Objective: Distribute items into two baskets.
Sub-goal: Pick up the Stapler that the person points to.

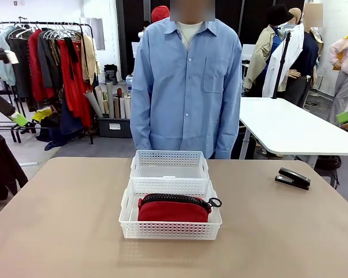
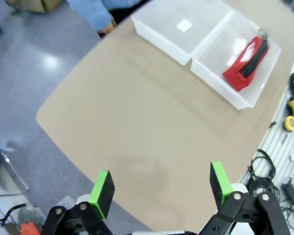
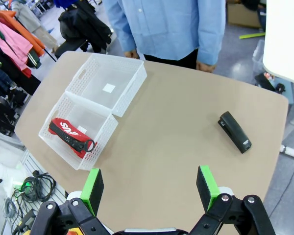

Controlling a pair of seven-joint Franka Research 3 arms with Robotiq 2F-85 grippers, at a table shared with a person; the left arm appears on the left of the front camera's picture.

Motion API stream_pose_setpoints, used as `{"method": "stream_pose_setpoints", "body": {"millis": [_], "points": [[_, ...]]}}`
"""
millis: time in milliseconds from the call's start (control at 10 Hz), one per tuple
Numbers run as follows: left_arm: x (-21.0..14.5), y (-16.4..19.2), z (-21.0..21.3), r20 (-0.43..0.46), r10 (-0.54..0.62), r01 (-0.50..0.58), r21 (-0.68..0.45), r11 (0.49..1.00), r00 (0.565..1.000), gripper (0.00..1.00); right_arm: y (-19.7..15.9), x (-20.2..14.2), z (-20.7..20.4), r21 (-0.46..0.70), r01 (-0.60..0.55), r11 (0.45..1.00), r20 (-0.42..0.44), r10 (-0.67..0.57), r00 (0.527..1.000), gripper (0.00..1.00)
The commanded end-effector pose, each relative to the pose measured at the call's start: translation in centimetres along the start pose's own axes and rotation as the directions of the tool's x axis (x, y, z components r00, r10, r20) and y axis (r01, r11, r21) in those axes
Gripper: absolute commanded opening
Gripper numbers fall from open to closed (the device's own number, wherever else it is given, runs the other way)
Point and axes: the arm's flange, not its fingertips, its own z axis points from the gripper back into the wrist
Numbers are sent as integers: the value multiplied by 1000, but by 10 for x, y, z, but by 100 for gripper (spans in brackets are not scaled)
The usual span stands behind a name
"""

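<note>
Two white perforated baskets stand end to end at the table's middle. The near basket (image 1: pixel 170 230) (image 3: pixel 103 137) (image 2: pixel 257 90) holds the red pouch (image 1: pixel 173 210) (image 3: pixel 68 134) (image 2: pixel 246 62) with its black zipper up. Nothing lies in the far basket (image 1: pixel 169 157) (image 3: pixel 130 93) (image 2: pixel 161 34). The black stapler (image 1: pixel 293 178) (image 3: pixel 234 131) lies on the table at the right. My left gripper (image 2: pixel 161 188) hangs open high over the table's left part. My right gripper (image 3: pixel 149 191) is open too, well above the table at the far right, beyond the stapler.
A person in a blue shirt (image 1: pixel 187 87) stands at the far edge behind the baskets, hands down by the sides. A white table (image 1: pixel 296 127) is at the back right, a clothes rack (image 1: pixel 52 63) at the back left. Cables and tools (image 2: pixel 289 147) lie off the table's edge.
</note>
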Motion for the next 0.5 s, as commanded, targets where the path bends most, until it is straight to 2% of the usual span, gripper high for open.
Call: {"method": "stream_pose_setpoints", "body": {"millis": [0, 300, 400], "points": [[-18, 9, 3, 121, 3, 3, -54, 999, 993, 100, 0, 1, 0, 14, -4, 1000, 16, 3, 1000, 100], [-24, 16, 11, 208, 17, -1, -74, 997, 978, 100, 0, 1, 0, 14, -4, 1000, 16, 3, 1000, 100], [-24, 18, 10, 210, 20, -4, -77, 997, 977, 100, 0, 1, 0, 14, -4, 1000, 16, 3, 1000, 100]]}}
